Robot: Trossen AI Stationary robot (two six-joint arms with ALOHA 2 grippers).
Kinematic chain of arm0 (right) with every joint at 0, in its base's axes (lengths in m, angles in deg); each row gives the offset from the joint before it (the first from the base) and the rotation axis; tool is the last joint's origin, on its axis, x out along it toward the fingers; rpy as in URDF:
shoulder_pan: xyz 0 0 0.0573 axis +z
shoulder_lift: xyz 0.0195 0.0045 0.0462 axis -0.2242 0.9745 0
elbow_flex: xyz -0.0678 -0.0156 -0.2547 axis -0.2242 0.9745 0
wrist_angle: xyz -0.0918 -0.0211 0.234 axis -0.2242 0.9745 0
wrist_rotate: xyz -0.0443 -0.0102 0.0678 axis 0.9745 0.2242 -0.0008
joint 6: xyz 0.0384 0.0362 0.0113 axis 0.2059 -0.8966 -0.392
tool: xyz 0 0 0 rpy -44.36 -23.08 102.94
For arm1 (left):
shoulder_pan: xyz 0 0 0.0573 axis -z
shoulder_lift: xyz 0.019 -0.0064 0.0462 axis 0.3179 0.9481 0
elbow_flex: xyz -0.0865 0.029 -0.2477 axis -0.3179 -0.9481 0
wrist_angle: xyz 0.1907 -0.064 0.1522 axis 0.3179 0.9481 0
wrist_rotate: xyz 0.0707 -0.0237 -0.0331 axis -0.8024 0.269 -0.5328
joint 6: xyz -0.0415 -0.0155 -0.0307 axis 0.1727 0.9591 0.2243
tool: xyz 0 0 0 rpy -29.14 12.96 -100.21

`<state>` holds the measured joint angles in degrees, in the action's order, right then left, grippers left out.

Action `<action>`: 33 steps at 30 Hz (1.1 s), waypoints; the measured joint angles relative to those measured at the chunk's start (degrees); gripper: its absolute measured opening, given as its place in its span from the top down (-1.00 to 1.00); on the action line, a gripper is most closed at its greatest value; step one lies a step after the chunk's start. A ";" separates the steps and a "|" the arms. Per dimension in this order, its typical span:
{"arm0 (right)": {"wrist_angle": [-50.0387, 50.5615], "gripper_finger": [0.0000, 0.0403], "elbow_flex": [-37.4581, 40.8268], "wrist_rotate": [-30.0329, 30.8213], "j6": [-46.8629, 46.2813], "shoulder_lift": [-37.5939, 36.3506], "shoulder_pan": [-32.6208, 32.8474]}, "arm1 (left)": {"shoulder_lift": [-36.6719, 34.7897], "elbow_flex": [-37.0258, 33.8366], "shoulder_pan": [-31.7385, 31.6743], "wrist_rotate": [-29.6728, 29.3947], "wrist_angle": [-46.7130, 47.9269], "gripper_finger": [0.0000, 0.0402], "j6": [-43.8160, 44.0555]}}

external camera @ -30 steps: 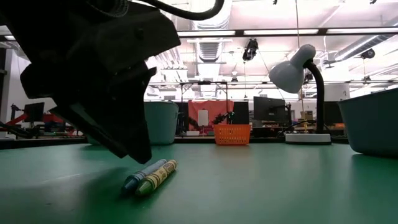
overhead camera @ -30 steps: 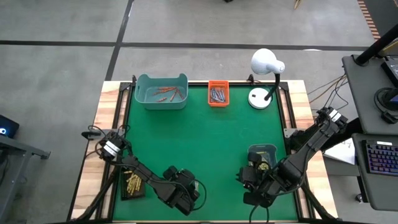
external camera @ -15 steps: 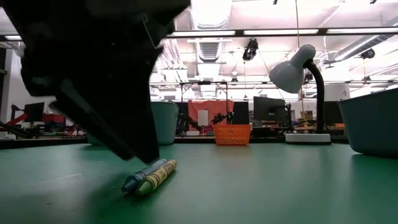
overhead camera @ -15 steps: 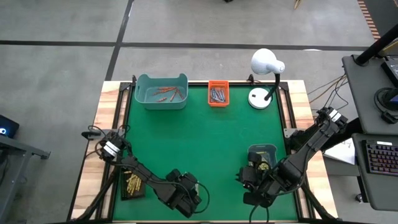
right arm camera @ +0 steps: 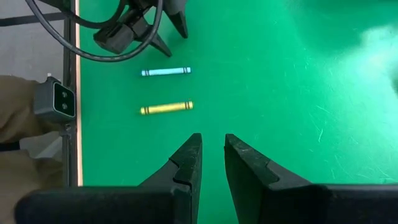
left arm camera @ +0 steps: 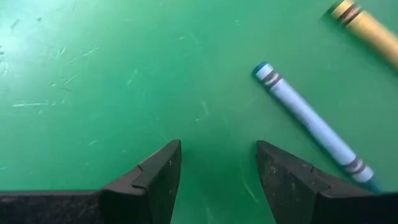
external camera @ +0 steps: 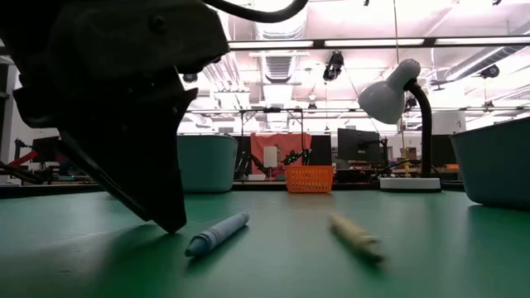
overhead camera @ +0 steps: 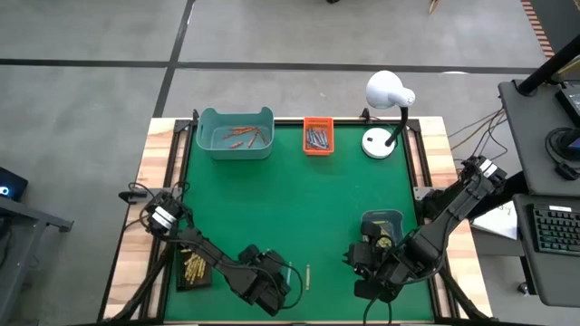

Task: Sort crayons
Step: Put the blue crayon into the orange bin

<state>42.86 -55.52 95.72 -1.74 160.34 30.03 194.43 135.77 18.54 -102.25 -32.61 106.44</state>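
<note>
The left gripper (left arm camera: 217, 180) hangs low over the green worktop (overhead camera: 299, 199) with its jaws about half open and nothing between them. The blue crayon (left arm camera: 314, 127) lies flat just beside it, off to one side of the fingertips and not between them, its long axis slanting across the line of the jaws. The yellow crayon (right arm camera: 166, 108) lies a little farther out, apart from the blue one and roughly parallel to it. The left arm is clearly the nearer. The right gripper (right arm camera: 213, 163) waits farther off near a teal tray (overhead camera: 382, 220), jaws narrowly parted and empty.
</note>
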 joint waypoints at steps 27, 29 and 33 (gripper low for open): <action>-0.88 0.71 0.00 -0.07 0.83 0.00 0.00 | 5.75 3.78 1.09 -6.20 -7.83 0.51 4.26; -0.92 0.71 0.02 -0.07 0.85 0.00 0.00 | 5.69 3.74 1.11 -6.21 -6.60 0.75 4.54; -1.72 0.71 0.75 0.26 0.91 0.00 0.02 | 4.99 3.67 1.30 -6.42 -5.14 0.94 4.02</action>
<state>41.13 -54.77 95.97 -0.83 160.34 30.05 199.43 139.45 19.85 -108.67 -37.76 110.46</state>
